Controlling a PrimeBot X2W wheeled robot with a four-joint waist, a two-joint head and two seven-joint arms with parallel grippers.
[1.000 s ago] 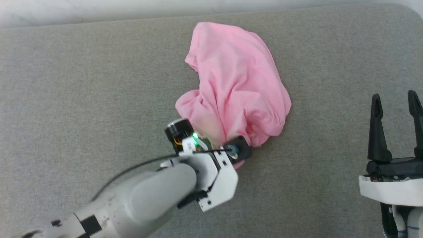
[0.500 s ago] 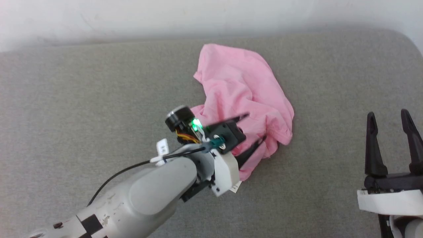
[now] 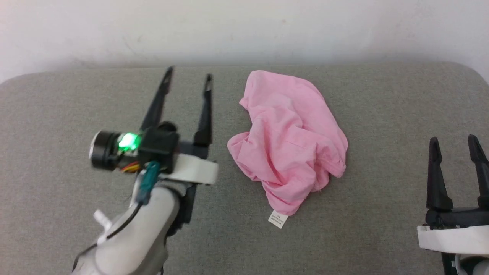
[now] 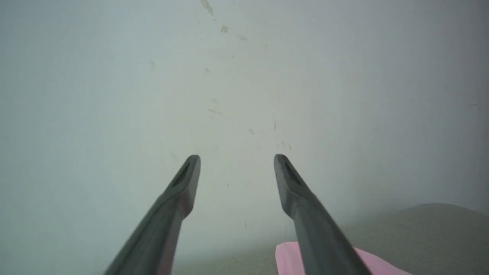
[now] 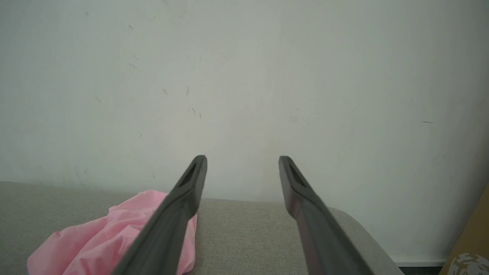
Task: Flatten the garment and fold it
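The pink garment [image 3: 292, 139] lies crumpled in a heap on the grey padded surface [image 3: 57, 114], its small white label [image 3: 278, 219] sticking out at the near edge. Left of the heap, my left gripper [image 3: 189, 75] is raised and open, holding nothing, fingers pointing toward the wall. In the left wrist view a pink corner of the garment [image 4: 284, 258] shows low beside the open left gripper [image 4: 237, 157]. My right gripper [image 3: 454, 139] rests open at the lower right, apart from the cloth. The right wrist view has the garment [image 5: 99, 238] to the left of the open right gripper [image 5: 242, 158].
A pale wall [image 3: 244, 30] rises right behind the grey surface's far edge. The surface's rounded right corner [image 5: 355, 229] falls off near my right gripper. A brown object [image 5: 471, 238] sits at the right wrist view's lower right corner.
My left gripper has opened, let go of the garment's near edge, and swung up and left away from it. The head camera tilted up, showing more wall. The right gripper kept still.
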